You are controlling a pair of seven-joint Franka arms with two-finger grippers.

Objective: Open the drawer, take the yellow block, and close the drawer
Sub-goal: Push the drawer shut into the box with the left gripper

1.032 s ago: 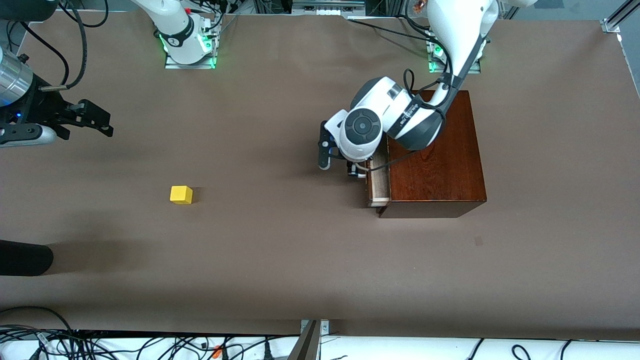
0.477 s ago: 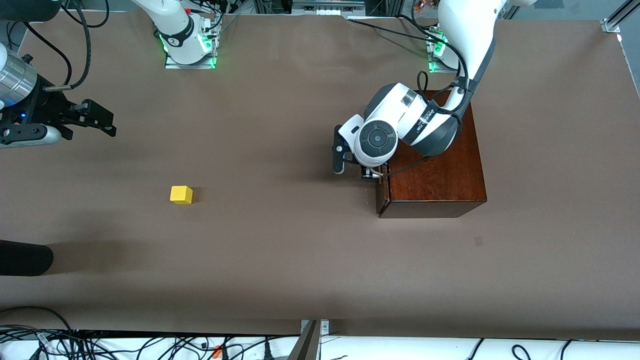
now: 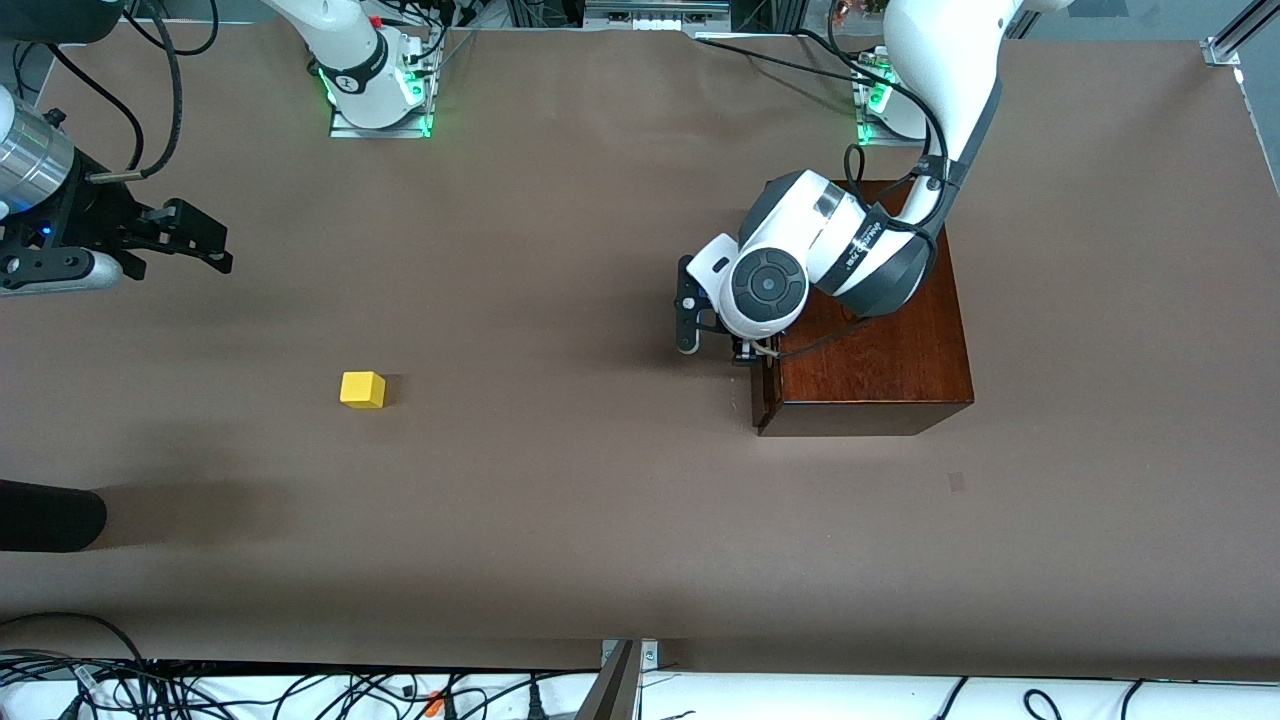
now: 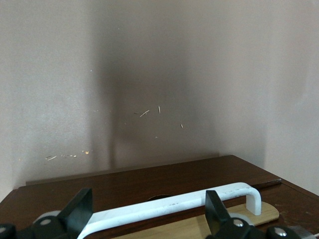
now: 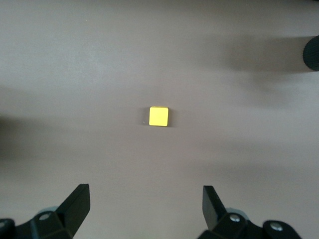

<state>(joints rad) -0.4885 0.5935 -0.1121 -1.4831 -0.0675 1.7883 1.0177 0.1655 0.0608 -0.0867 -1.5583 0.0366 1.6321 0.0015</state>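
Note:
The dark reddish-brown wooden box (image 3: 880,340) stands toward the left arm's end of the table. Its drawer (image 3: 762,395) sits pushed in, with the front flush with the box. My left gripper (image 3: 746,351) is low at the drawer front. In the left wrist view it (image 4: 148,197) is open, with the white bar handle (image 4: 169,207) running between its fingers (image 4: 81,206); a strip of pale wood (image 4: 244,222) shows beside the handle. The yellow block (image 3: 362,389) lies on the bare table toward the right arm's end. My right gripper (image 3: 205,241) hangs open and empty over the table, looking down on the block (image 5: 159,116).
A black rounded object (image 3: 45,516) lies at the table's edge on the right arm's end, nearer to the front camera than the block; it also shows in the right wrist view (image 5: 312,53). Cables run along the near edge (image 3: 300,690).
My left gripper has moved toward the box and pushed the drawer in; the pale drawer side that stuck out is now hidden. The block and the right arm have barely moved.

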